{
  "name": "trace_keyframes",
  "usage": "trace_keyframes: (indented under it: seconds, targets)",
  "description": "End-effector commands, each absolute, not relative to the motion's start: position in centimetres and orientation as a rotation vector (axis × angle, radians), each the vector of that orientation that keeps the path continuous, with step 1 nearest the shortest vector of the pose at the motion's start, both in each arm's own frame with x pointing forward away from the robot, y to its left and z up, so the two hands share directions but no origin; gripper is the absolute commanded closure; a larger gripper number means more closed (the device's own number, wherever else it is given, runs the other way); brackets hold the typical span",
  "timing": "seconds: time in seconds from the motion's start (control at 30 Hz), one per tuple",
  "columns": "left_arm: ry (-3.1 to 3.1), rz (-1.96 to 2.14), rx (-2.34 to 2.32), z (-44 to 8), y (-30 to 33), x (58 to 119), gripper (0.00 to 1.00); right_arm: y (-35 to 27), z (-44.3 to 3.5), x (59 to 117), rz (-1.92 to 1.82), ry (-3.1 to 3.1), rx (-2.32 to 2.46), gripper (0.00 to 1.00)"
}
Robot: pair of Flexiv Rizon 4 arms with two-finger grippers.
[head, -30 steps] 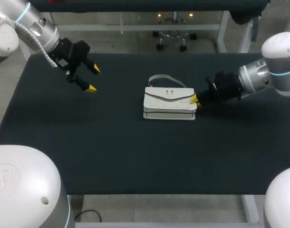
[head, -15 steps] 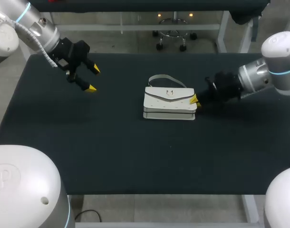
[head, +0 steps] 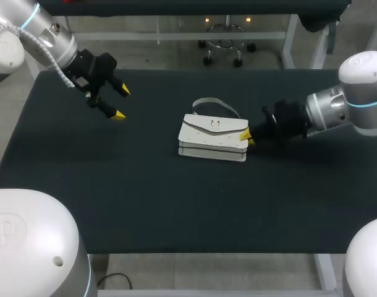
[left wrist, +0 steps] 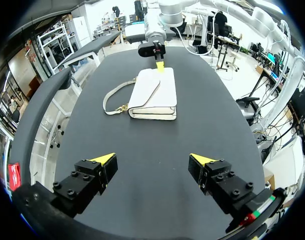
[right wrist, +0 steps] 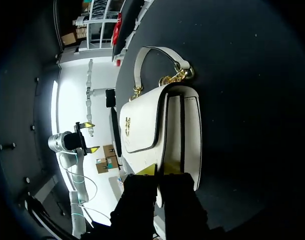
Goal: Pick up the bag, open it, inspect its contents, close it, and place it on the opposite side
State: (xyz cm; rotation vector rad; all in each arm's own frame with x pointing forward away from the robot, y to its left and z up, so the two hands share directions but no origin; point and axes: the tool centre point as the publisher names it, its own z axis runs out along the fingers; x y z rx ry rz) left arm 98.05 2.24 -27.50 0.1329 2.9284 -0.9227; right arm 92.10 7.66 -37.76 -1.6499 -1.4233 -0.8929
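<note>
A white handbag (head: 212, 137) lies flat on the black table (head: 145, 185) near its middle, its flap closed over a small gold clasp and its strap (head: 213, 102) curled on the far side. My right gripper (head: 245, 136) is shut, its yellow tips pressed against the bag's right end. In the right wrist view the bag (right wrist: 157, 130) lies directly ahead of the shut right gripper (right wrist: 160, 171). My left gripper (head: 119, 102) hangs open above the table's far left, well clear of the bag. From the left wrist, the bag (left wrist: 153, 92) lies far ahead of the open left gripper (left wrist: 151, 160).
Only the bag lies on the dark tabletop. The table's far edge runs just behind my left gripper.
The right arm has slid leftward and the bag has shifted a little to the left and turned slightly with it. The left arm has kept still.
</note>
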Motion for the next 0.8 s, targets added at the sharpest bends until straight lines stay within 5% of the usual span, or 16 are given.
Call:
trace_keyframes:
  seconds: [0.03, 0.8]
  targets:
    - [2.925, -0.924, 0.133, -27.6, 2.2, 98.0, 0.0, 9.1, -37.7, 90.5, -0.926, -1.43, -1.656, 1.0]
    - [2.925, -0.924, 0.133, -27.6, 2.2, 98.0, 0.0, 13.6, -38.3, 88.3, -0.872, -1.465, -1.596, 1.0]
